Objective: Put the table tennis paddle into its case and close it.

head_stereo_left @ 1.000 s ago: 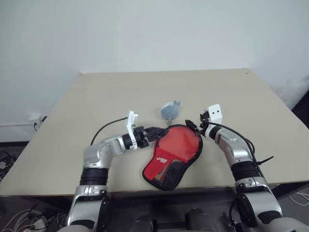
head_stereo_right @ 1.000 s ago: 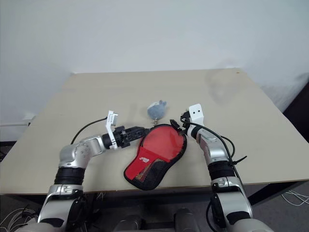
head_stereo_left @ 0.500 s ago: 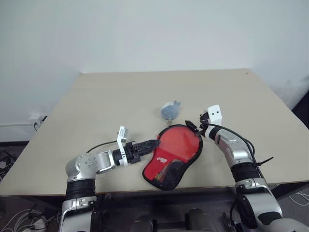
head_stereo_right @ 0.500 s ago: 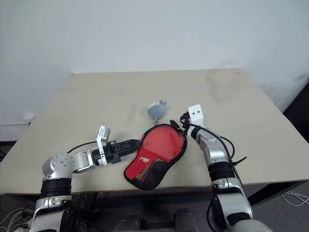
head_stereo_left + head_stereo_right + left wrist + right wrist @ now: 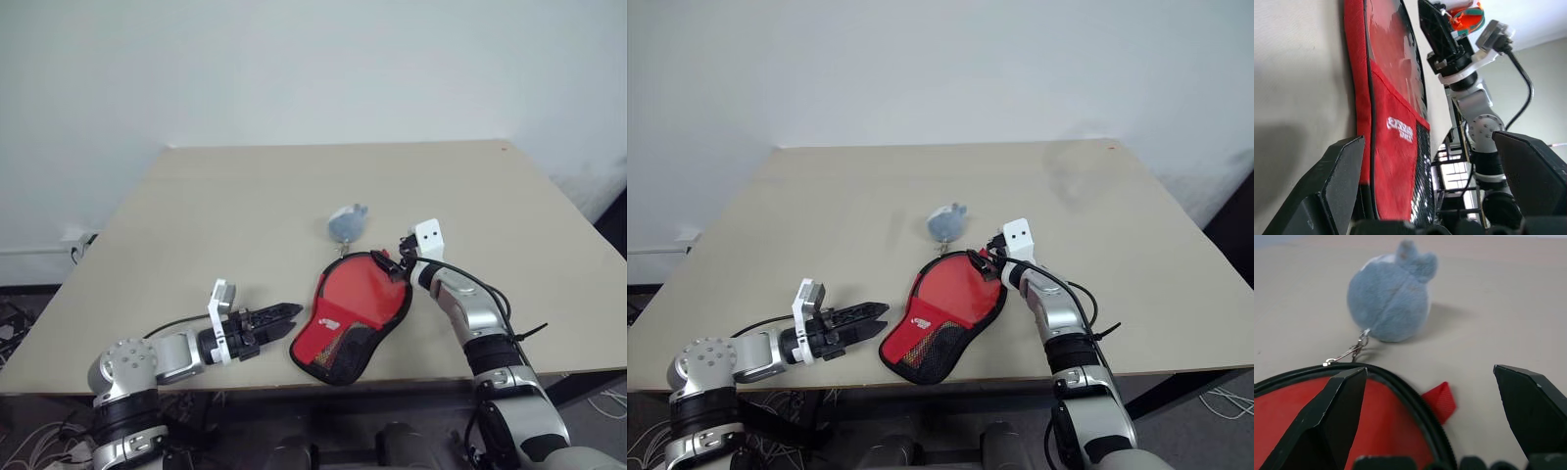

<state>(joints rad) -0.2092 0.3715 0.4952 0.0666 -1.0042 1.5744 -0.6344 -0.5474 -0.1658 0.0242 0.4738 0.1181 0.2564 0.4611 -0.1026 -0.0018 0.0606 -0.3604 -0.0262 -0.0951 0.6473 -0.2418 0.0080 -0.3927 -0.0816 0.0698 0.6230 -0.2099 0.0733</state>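
A beige desk (image 5: pixel 245 196) stands with its far edge against a plain white wall (image 5: pixel 313 69). Past the desk's left edge, low on the wall, sits what looks like a socket (image 5: pixel 78 245), with loose cables (image 5: pixel 29 441) on the dark floor (image 5: pixel 20 323).

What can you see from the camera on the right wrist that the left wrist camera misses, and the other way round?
The right wrist view alone shows the grey-blue puff on its chain and a small red tab at the case's edge. The left wrist view alone shows the white mark on the red, the black mesh, and the right hand at the far end. Both show the case lying on the table with the red paddle inside, framed by open black fingers.
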